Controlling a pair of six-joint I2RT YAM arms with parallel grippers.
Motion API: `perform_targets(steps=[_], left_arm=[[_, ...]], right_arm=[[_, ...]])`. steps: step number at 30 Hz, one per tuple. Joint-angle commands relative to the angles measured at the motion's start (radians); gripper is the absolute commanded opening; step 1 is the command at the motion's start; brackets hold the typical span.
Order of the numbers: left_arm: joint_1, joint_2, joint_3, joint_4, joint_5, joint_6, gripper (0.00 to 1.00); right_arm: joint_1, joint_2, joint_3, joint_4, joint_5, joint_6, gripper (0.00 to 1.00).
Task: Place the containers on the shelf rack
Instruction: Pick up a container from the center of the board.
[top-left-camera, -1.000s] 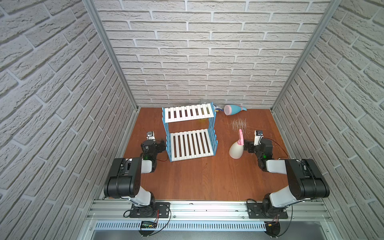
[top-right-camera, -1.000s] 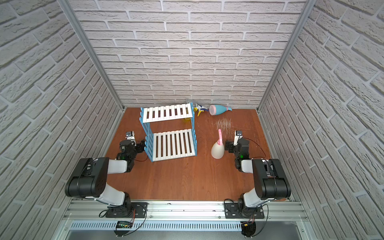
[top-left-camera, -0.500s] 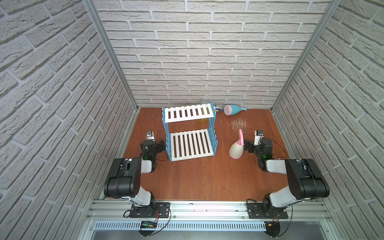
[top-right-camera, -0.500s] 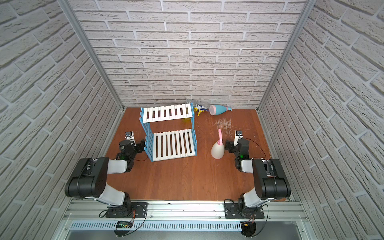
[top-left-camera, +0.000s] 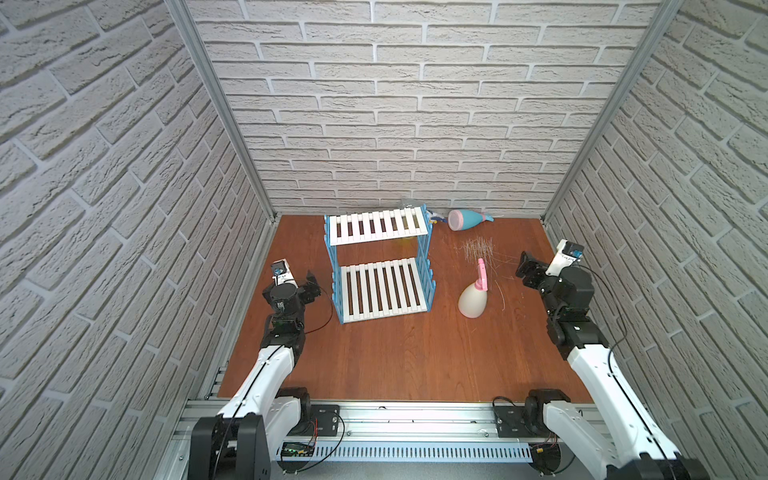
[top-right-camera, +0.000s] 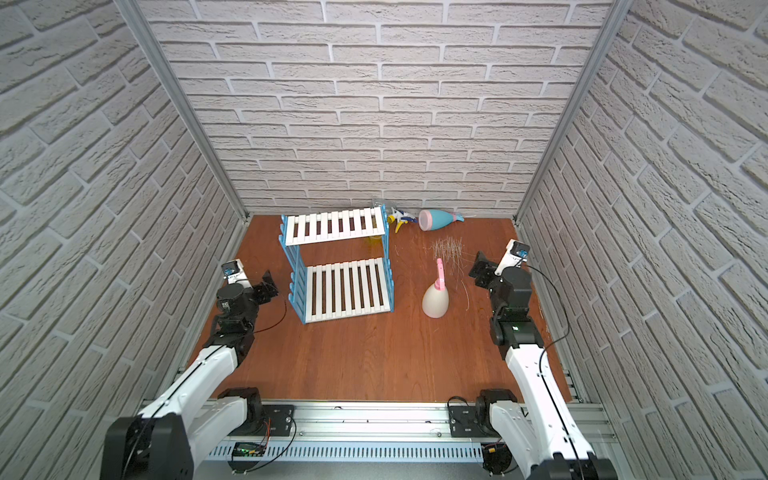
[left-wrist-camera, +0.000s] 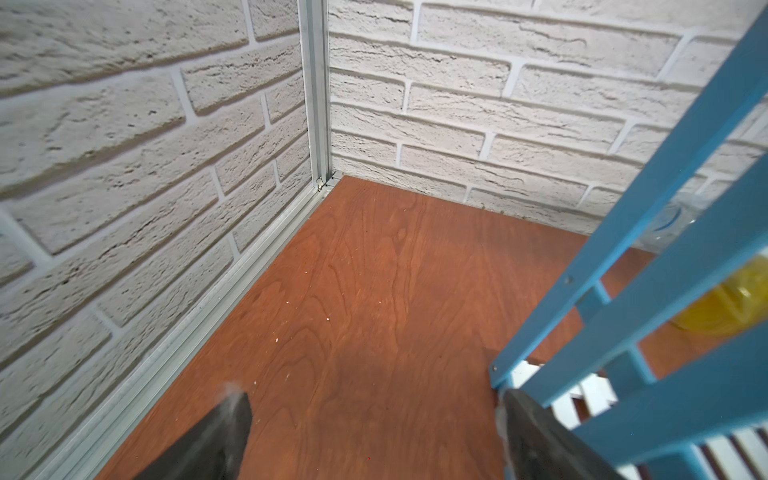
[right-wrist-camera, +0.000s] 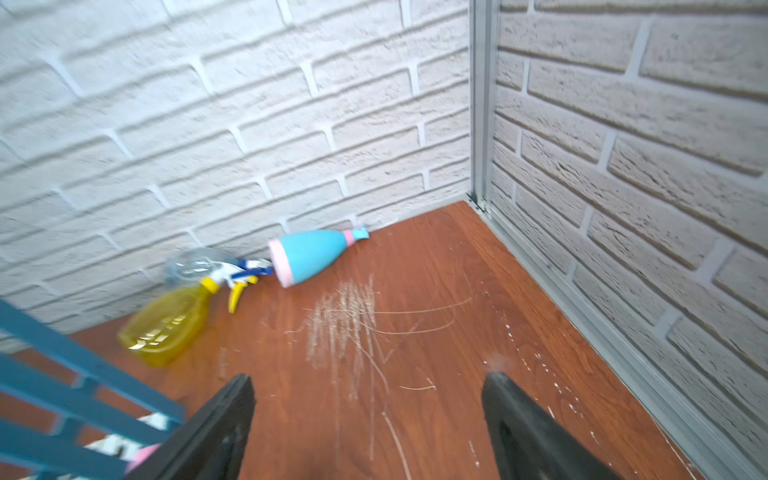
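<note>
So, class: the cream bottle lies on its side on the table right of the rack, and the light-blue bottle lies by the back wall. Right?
Not quite. Both top views show the cream bottle standing upright, nozzle up. The rest holds: it is on the table right of the rack, and the light-blue bottle lies by the back wall.

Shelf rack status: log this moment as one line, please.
shelf rack shelves bare | cream bottle upright on table | light-blue bottle lying by back wall | both jaws open, empty
</note>
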Motion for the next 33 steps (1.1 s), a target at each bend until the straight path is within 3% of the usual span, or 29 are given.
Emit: perform_targets(steps=[1,3,6,11,16,19,23,27,33], left_arm=[[-0.097,-0.091,0.129,-0.268,-0.068,-0.066,0.98],[-0.193,-0.110,0.201,-0.333,-0.086,-0.045,0.98],[-0.305,-0.092,0.323,-0.436,-0.056,-0.014,0.98],[-0.387,-0.055,0.470,-0.569,0.117,-0.010,0.98],[-0.385,-0.063,0.540,-0.659,0.226,0.029,0.98],[-0.362,-0.051,0.584,-0.724,0.301,0.061,0.98],[-0.282,-0.033,0.607,-0.756,0.401,0.105,0.98],[-0.208,-0.033,0.575,-0.696,0.492,0.122,0.98],[-0.202,-0.058,0.496,-0.600,0.510,0.144,0.98]], right_arm=[[0.026,-0.070,0.065,-0.278,-0.145,0.081,0.85],[0.074,-0.098,0.084,-0.346,-0.170,0.083,0.84],[0.168,-0.157,0.048,-0.362,-0.107,0.080,0.84],[0.301,-0.235,-0.071,-0.235,-0.060,0.042,0.86],[0.369,-0.183,-0.165,-0.047,-0.010,-0.057,0.86],[0.380,-0.127,-0.206,0.097,0.006,-0.053,0.73],[0.406,-0.020,-0.220,0.232,0.043,-0.057,0.72],[0.418,0.037,-0.233,0.318,0.079,-0.077,0.69],[0.419,0.106,-0.222,0.334,0.085,-0.106,0.56]])
